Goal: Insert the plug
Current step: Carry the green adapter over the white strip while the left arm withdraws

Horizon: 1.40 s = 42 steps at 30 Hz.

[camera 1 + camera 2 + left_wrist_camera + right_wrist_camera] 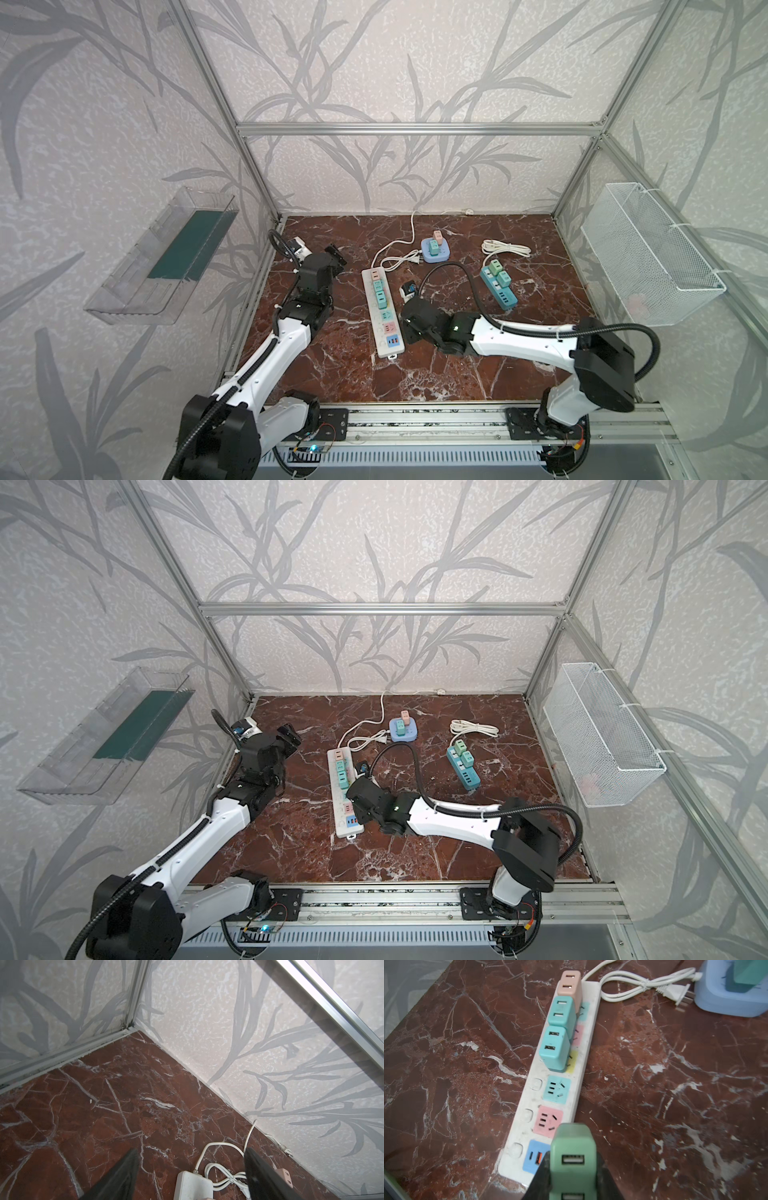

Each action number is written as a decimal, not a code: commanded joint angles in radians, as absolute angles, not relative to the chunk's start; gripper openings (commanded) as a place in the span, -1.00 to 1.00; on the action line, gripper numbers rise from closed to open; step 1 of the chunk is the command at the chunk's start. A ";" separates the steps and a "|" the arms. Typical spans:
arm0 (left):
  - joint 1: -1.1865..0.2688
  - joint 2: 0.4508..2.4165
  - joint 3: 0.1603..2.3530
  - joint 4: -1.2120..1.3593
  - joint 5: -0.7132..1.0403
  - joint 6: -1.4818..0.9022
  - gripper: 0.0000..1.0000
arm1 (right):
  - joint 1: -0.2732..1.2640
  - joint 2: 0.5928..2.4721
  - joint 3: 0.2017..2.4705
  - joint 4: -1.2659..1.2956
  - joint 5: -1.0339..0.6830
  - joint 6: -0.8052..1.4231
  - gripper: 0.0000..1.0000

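My right gripper (573, 1169) is shut on a green plug (572, 1142) with two USB ports, one finger on each side of it. It hangs over the near end of the white power strip (589, 1022), above the pink socket (548, 1121) and the blue USB panel (535, 1155). In both top views the strip (380, 328) (337, 829) lies mid-floor, and the right wrist hides the green plug. A pink plug and two teal ones fill the strip's far sockets. My left gripper (336, 255) (191, 1153) is open and holds nothing, to the left of the strip's far end.
A lilac socket hub (435, 250) and a teal strip (498, 286) with green plugs stand further back. White cords (395, 253) coil behind the strip. A wire basket (652, 253) hangs on the right wall, a clear shelf (162, 257) on the left.
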<state>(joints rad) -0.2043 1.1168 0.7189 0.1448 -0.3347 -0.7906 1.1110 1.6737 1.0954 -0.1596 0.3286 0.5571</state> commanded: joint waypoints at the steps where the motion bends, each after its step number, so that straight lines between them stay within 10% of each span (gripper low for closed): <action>1: -0.170 1.125 0.718 0.134 -0.253 -0.936 0.59 | 1.129 1.750 1.189 -0.107 0.391 0.571 -1.00; 42: -0.118 1.107 0.693 0.190 -0.190 -0.966 0.55 | 1.134 2.110 1.487 -0.409 0.473 0.695 -1.00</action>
<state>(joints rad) -0.1268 1.1271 0.7040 0.1715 -0.1875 -0.9474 1.1339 2.0441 1.4773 -0.3321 0.4675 0.6586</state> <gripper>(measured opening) 0.776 0.274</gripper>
